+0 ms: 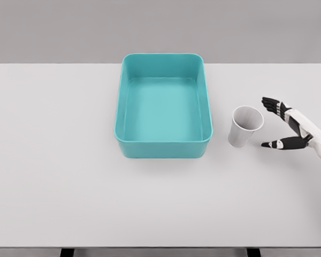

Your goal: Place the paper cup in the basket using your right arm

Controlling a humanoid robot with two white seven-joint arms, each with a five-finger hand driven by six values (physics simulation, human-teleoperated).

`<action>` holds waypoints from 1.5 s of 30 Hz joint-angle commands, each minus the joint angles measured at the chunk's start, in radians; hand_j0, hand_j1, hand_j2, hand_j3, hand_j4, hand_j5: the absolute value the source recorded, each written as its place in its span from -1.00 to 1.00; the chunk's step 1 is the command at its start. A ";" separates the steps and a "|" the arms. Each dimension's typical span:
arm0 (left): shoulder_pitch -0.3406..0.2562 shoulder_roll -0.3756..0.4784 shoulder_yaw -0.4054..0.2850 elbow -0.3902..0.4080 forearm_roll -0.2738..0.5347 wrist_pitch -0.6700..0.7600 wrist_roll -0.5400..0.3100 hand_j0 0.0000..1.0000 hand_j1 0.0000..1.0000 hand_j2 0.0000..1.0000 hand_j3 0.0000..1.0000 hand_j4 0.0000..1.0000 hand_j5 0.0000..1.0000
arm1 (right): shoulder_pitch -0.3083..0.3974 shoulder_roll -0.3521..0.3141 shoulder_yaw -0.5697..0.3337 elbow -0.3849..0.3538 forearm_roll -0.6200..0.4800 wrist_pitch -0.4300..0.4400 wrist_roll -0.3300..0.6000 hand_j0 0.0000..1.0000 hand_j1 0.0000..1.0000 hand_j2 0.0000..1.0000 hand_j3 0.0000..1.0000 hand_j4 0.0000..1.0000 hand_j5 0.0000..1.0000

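table: a white table top fills most of the head view, from the near edge up to a grey wall at the far side.
basket: a teal rectangular basket with rounded corners stands on the table, at about the middle from left to right and toward the far side. its long sides run from near to far. nothing lies inside it.
paper cup: a white paper cup stands upright on the table, to the right of the basket, beside the basket's near right corner but apart from it. its open mouth faces up and the inside looks grey. the cup is outside the basket.
right hand: the right hand comes in from the right edge, with a white forearm and dark fingers. it is to the right of the cup, near it but not touching.
fingers: the fingers are spread apart and hold nothing. the upper fingers point left on the far side of the cup's rim.
thumb: the thumb points left on the near side, so the cup stands just left of the gap between fingers and thumb.
left arm: it does not show in this view.
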 commanded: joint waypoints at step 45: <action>0.000 0.000 0.000 0.000 0.000 0.000 0.000 1.00 1.00 1.00 1.00 1.00 1.00 | 0.025 0.066 -0.001 -0.111 -0.071 0.001 -0.001 0.98 0.98 0.98 0.98 0.98 0.98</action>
